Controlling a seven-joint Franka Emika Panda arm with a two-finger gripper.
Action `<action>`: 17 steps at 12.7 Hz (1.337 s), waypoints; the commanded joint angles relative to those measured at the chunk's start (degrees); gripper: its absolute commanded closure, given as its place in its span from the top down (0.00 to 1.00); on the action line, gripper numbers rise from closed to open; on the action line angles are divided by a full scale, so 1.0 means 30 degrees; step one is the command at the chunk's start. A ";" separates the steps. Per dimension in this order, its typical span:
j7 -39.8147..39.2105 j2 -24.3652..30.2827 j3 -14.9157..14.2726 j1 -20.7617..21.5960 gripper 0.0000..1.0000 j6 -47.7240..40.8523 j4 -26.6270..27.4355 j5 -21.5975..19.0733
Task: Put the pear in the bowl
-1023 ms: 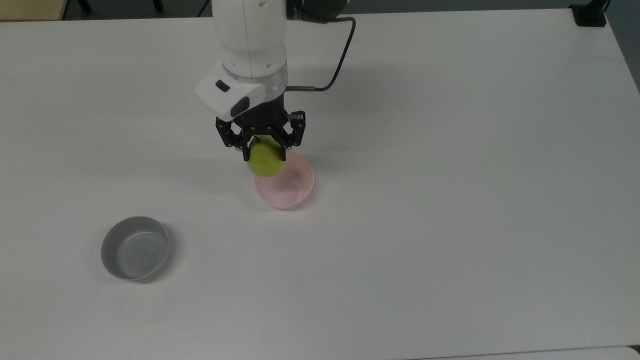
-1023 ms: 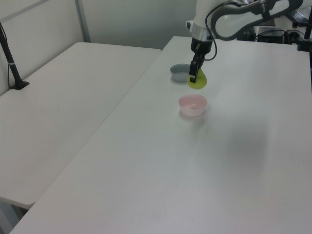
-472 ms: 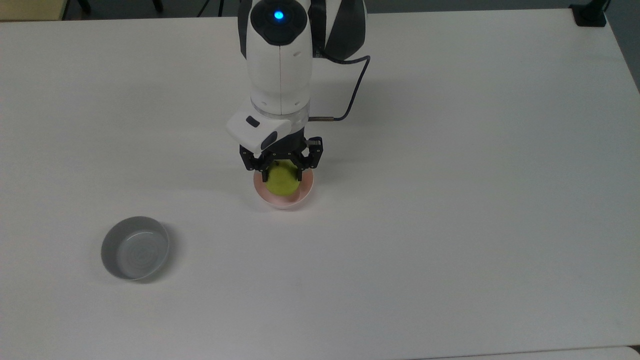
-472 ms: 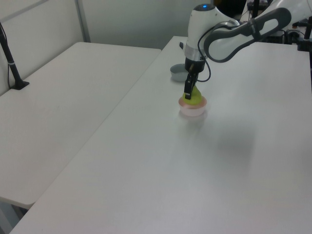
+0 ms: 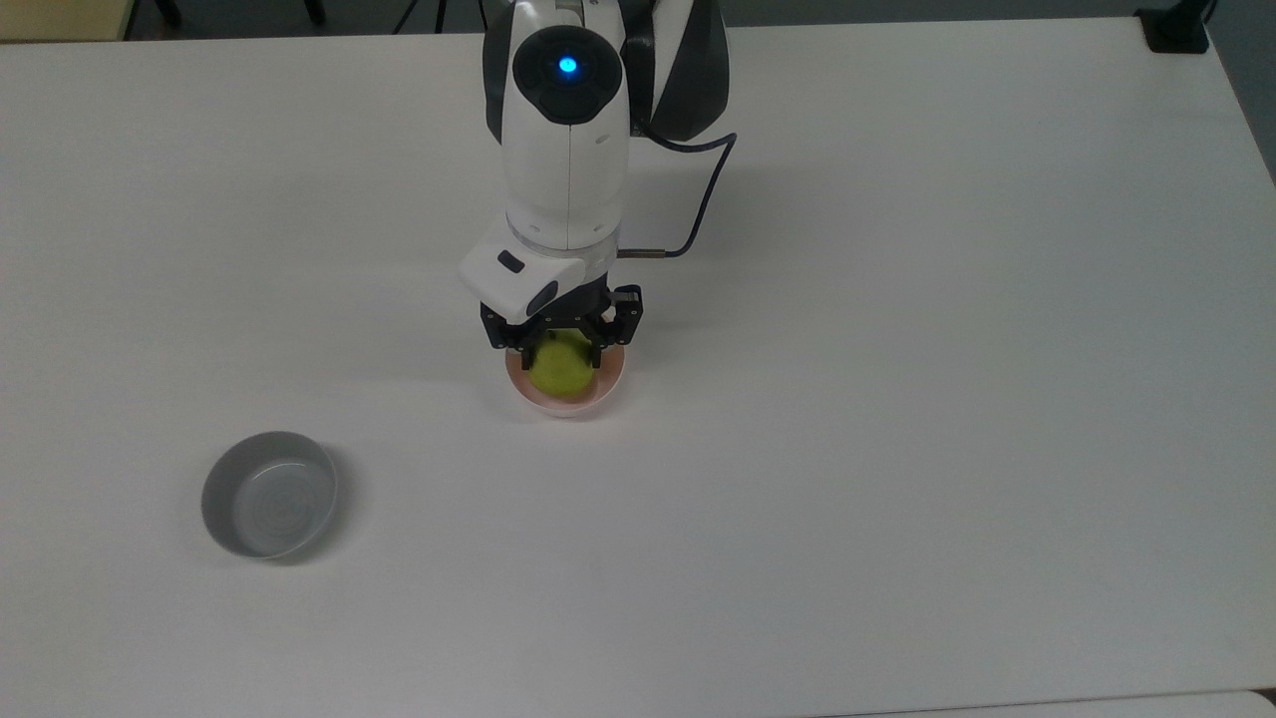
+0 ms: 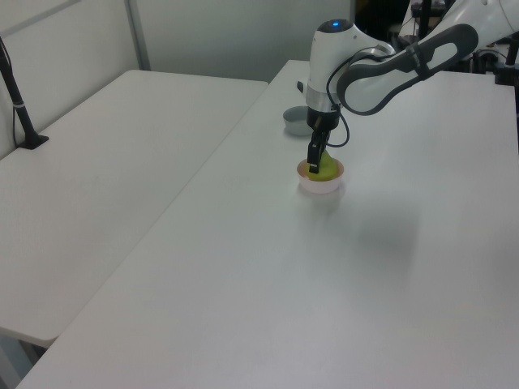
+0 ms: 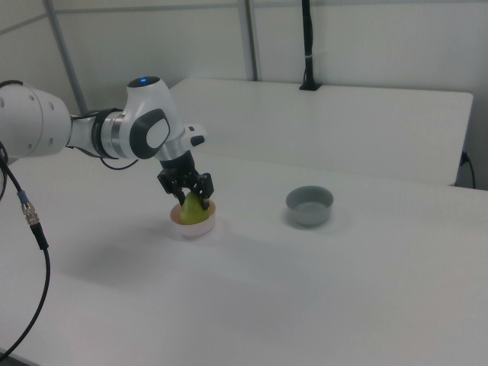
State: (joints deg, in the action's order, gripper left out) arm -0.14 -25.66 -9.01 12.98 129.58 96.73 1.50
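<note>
The pear (image 5: 560,368) sits low inside the bowl (image 5: 608,384), its yellow-green body filling most of the pale pink hollow, and in the right view (image 7: 193,208) its narrow end points up between the fingers. The gripper (image 5: 562,349) stands straight down over it with one black finger on each side of the fruit, pinching the pear; in the left view the gripper (image 6: 315,164) reaches down to the bowl's rim (image 6: 334,180) and the pear (image 6: 327,168) shows beside it. Whether the pear's underside touches the bowl's floor cannot be told. The bowl stands on the white table (image 5: 897,399), near the middle in the top view. The white arm (image 5: 566,150) rises from the gripper toward the top view's upper edge, a blue light glowing on its top joint, and a dark cable (image 5: 703,204) loops from the wrist on the top view's right. A grey bowl (image 5: 268,494) of like size stands well apart toward the top view's lower left; in the right view it (image 7: 309,206) lies to the right of the pink one. A second white table (image 6: 105,178) stands alongside in the left view.
</note>
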 commanded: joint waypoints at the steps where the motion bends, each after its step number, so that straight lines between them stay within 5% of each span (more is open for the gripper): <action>1: 0.0605 0.0175 -0.0132 0.0127 0.90 0.0342 0.0130 0.0407; 3: 0.0605 0.0467 -0.0133 0.0068 1.00 0.0137 0.0100 0.0407; 8: 0.0575 0.2922 -0.0162 -0.0107 1.00 -0.3079 -0.0251 0.1432; 14: 0.0518 0.8048 -0.0162 -0.1745 1.00 -0.9374 -0.0397 0.1169; 17: 0.0605 0.9107 -0.0191 -0.1954 1.00 -1.1813 -0.1014 0.0789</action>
State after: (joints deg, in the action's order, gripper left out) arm 0.49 -0.51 -9.57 6.81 97.59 93.32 4.63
